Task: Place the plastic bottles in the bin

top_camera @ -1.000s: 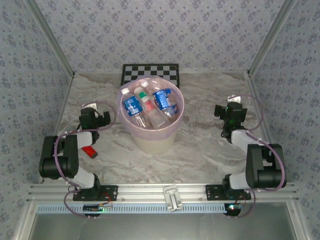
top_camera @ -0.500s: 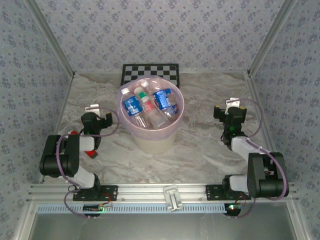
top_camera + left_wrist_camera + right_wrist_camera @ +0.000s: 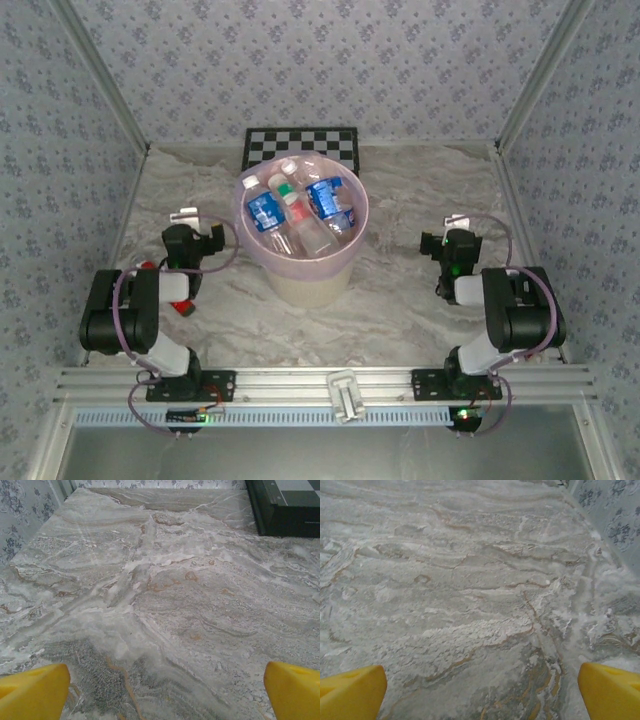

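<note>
The bin [image 3: 305, 285], a round cream bucket lined with a pink bag, stands mid-table. Several plastic bottles [image 3: 300, 212] lie inside it, clear with blue labels and red, green or white caps. My left gripper [image 3: 192, 238] sits low to the left of the bin, close beside it. In the left wrist view the left gripper [image 3: 165, 695] is open, its yellow fingertips [image 3: 32, 692] wide apart over bare marble. My right gripper [image 3: 453, 246] rests right of the bin. The right gripper [image 3: 480, 695] is open too, its fingertips [image 3: 612, 690] spread over bare marble.
A checkerboard panel [image 3: 300, 148] stands behind the bin, its dark base [image 3: 287, 505] at the top right of the left wrist view. A flat red bar [image 3: 180, 305] lies partly under the left arm. Patterned walls [image 3: 615, 510] close in the table.
The right arm has folded back toward its base, drawing its gripper nearer and slightly left. The left gripper shifted a little toward the bin, then stayed still. Both stay open.
</note>
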